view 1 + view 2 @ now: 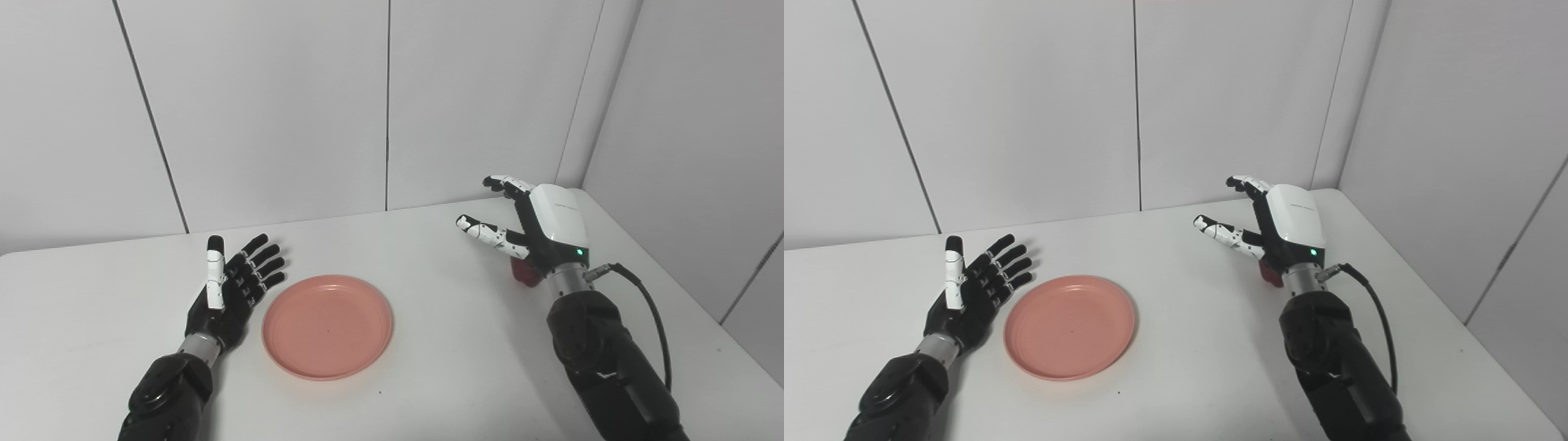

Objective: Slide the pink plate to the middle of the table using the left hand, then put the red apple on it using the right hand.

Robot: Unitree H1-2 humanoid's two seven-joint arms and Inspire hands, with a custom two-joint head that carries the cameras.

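Our left hand (pixel 229 288) lies spread and empty just left of the pink plate (pixel 327 326), which sits near the middle of the tabletop (pixel 441 380). Our right hand (pixel 539 229) hovers with fingers apart over the red apple (pixel 524 273), which lies beneath its wrist; both views show only a sliver of it.

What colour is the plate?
Pink, salmon-toned plate; clearest in the left eye view.
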